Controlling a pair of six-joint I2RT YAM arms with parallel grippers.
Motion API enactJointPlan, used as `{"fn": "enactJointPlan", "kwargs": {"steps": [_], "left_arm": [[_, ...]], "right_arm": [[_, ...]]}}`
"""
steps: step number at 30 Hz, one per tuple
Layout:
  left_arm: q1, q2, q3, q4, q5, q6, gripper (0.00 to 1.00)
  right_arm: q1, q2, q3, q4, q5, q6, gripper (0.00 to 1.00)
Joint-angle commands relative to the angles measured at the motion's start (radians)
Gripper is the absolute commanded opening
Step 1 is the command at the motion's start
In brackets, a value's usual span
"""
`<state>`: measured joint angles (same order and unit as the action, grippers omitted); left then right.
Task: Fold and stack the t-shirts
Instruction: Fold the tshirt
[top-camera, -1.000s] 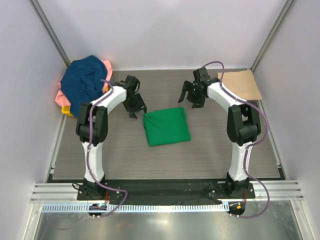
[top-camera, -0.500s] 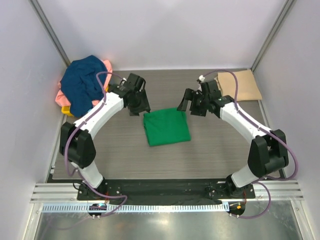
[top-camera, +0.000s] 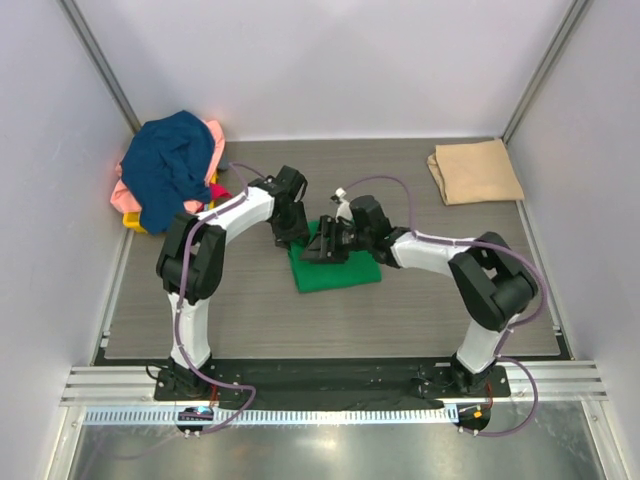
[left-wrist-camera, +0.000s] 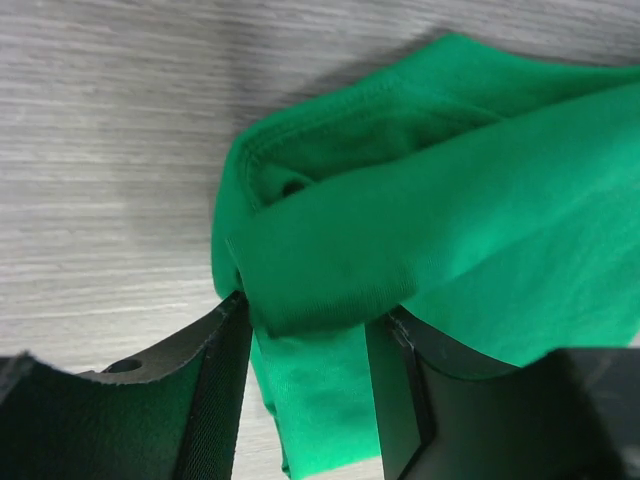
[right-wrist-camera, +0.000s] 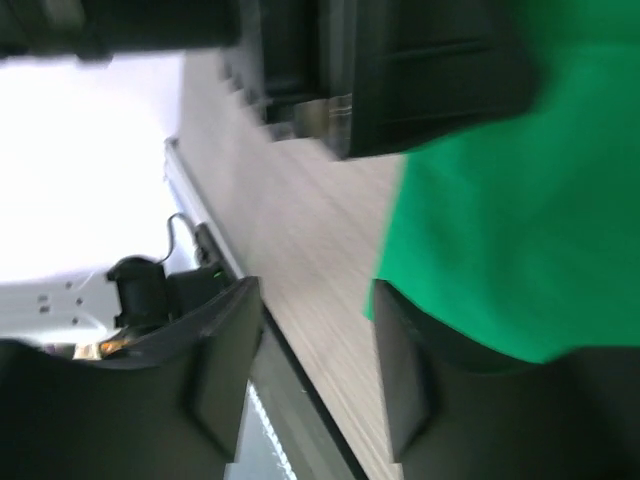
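Observation:
A bright green t-shirt (top-camera: 352, 272) lies folded at mid-table. My left gripper (top-camera: 291, 233) is at its far left corner. In the left wrist view the left gripper (left-wrist-camera: 312, 318) is open, its jaws straddling a folded corner of the green t-shirt (left-wrist-camera: 480, 170). My right gripper (top-camera: 318, 250) reaches in low over the shirt's left part, close to the left gripper. In the blurred right wrist view the right gripper (right-wrist-camera: 315, 295) is open, with the green t-shirt's edge (right-wrist-camera: 500, 220) showing beyond one finger. A folded tan t-shirt (top-camera: 476, 171) lies at the back right.
A heap of t-shirts sits at the back left: navy (top-camera: 168, 165) on top, salmon pink (top-camera: 123, 196), yellow (top-camera: 137, 223) and red (top-camera: 218, 190) showing under it. White walls close in the table on three sides. The two arms nearly touch over the green shirt.
Both arms have swung inward from behind the green t-shirt onto its far left part. The right arm crossed furthest, from the back right to mid-table.

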<state>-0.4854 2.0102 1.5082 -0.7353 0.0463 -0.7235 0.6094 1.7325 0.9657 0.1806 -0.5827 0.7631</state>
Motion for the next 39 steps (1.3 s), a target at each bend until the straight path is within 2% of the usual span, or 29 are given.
{"fn": "enactJointPlan", "kwargs": {"steps": [1,5,7,13,23,29,31,35,39], "left_arm": [[0.019,-0.002,0.046,0.027,0.009,0.03,0.49],[0.034,-0.001,0.001,0.053,0.026,0.033,0.48],[0.041,0.002,-0.006,0.06,0.03,0.039,0.49],[0.067,-0.007,0.027,0.004,0.018,0.073,0.49],[0.045,-0.145,0.064,-0.038,-0.029,0.038,0.44],[0.044,-0.097,0.075,-0.067,-0.039,0.052,0.39],[0.044,-0.099,0.06,-0.036,-0.039,0.045,0.34],[0.045,-0.1,0.049,0.028,-0.032,0.032,0.31],[0.047,-0.01,0.096,0.031,-0.039,0.036,0.28]], "right_arm": [[0.036,0.053,-0.01,0.261,-0.065,0.105,0.51],[0.053,0.172,-0.062,0.391,-0.065,0.165,0.38],[0.055,0.214,-0.102,0.47,-0.059,0.186,0.35],[0.099,0.315,-0.151,0.435,0.043,0.166,0.26],[0.115,0.32,-0.182,0.445,0.069,0.183,0.23],[0.115,0.286,-0.188,0.433,0.067,0.179,0.22],[0.115,0.283,-0.19,0.427,0.07,0.176,0.22],[0.115,0.298,-0.191,0.434,0.064,0.177,0.2],[0.116,0.306,-0.2,0.444,0.063,0.182,0.19]]}}
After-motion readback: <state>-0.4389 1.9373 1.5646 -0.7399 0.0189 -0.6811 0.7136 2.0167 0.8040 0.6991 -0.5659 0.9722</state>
